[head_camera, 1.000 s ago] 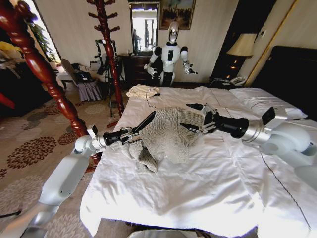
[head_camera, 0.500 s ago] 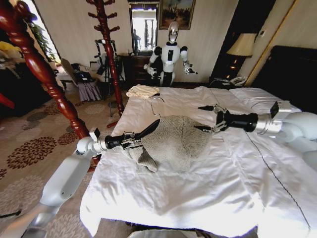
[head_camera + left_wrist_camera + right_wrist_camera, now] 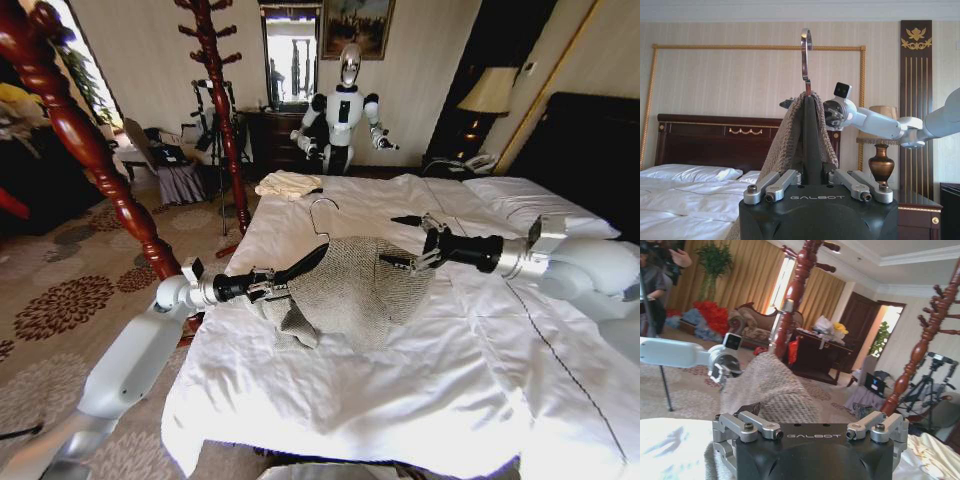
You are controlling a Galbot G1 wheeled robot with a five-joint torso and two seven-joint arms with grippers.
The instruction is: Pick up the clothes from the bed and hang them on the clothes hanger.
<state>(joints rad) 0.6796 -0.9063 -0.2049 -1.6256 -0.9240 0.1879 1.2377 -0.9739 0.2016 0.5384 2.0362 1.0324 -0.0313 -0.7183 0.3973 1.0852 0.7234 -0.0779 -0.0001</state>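
Left pincer (image 3: 268, 284) is clamped on one end of the slim black hanger (image 3: 305, 264), holding it level above the near left part of the bed (image 3: 400, 400). From the left wrist view its fingers (image 3: 771, 186) close in on the dark hanger (image 3: 811, 140) from both sides. The grey-beige tweed jacket (image 3: 355, 285) is draped over that hanger, hanging off it in a rounded heap, with one sleeve end drooping by the left pincer and its lower edge resting on the white duvet. The thin silver wire hook (image 3: 322, 215) stands upright over the jacket's top; in the left wrist view the hook (image 3: 805, 52) rises straight above the cloth (image 3: 785, 137).

Right pincer (image 3: 398, 241) reaches in from the other side, its two dark fingers spread apart, the lower one touching or just over the jacket's far shoulder, the upper one clear of it. In the right wrist view the jacket (image 3: 775, 390) mounds up just in front of that pincer, with the left arm's wrist (image 3: 722, 360) beyond it.

Farther up the bed, a small cream folded cloth (image 3: 285, 184) lies near the left edge, well apart from the jacket. White pillows (image 3: 530, 205) sit toward the dark headboard (image 3: 590, 150). Off the bed's left side stands a tall red-brown turned wooden coat stand (image 3: 222, 110), and another white robot (image 3: 342, 110) stands by the far wall.
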